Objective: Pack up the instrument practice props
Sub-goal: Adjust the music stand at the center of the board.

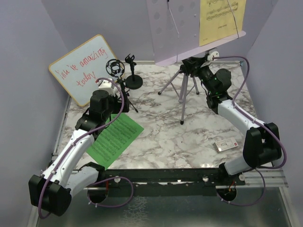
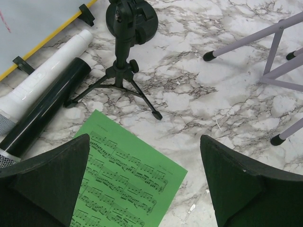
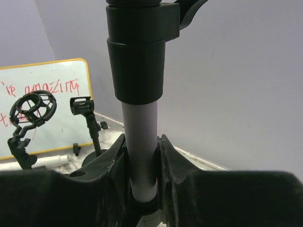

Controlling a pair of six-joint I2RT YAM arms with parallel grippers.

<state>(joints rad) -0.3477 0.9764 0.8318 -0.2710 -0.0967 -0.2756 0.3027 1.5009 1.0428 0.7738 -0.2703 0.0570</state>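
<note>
Right claw: closed on the pale upright pole of the lilac music rack, one finger pressed against each side of it. The rack stands at the far right of the marble table on its spread legs, and the yellow sheet rests on its face.

Left claw: spread wide with nothing in its hold, hanging over the far end of the green sheet. That sheet lies flat at the near left. Just beyond it stands the black mic tripod, with the round-base holder behind it.

Two microphones lie side by side at the foot of the whiteboard (far left, red writing on it). A small white device lies flat at the near right.
</note>
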